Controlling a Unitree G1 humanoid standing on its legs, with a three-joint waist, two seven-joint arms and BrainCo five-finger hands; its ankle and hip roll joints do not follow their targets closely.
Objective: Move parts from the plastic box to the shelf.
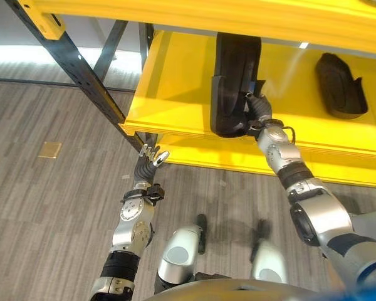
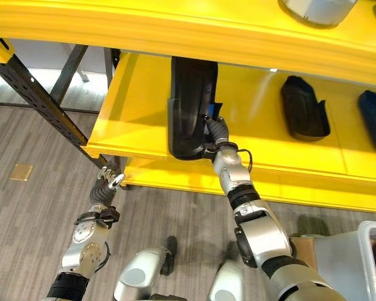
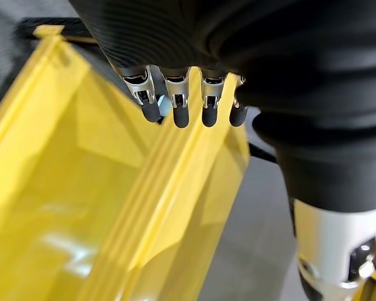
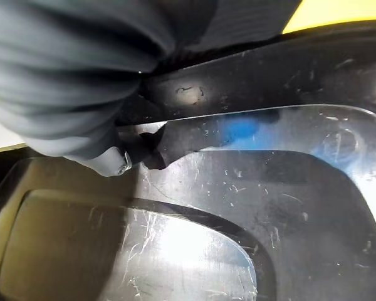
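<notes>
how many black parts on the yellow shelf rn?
3 in the right eye view: a large black ribbed plastic part at the yellow shelf's front edge with the right hand on it, a smaller one to its right, another at the frame edge. More may be hidden.

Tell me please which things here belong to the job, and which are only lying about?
Job:
- black part at the right hand, on the yellow shelf
- two more dark parts already on the shelf
- plastic box, lower right

Lying about:
- grey round object on the upper shelf
- left hand, idle below the shelf edge
</notes>
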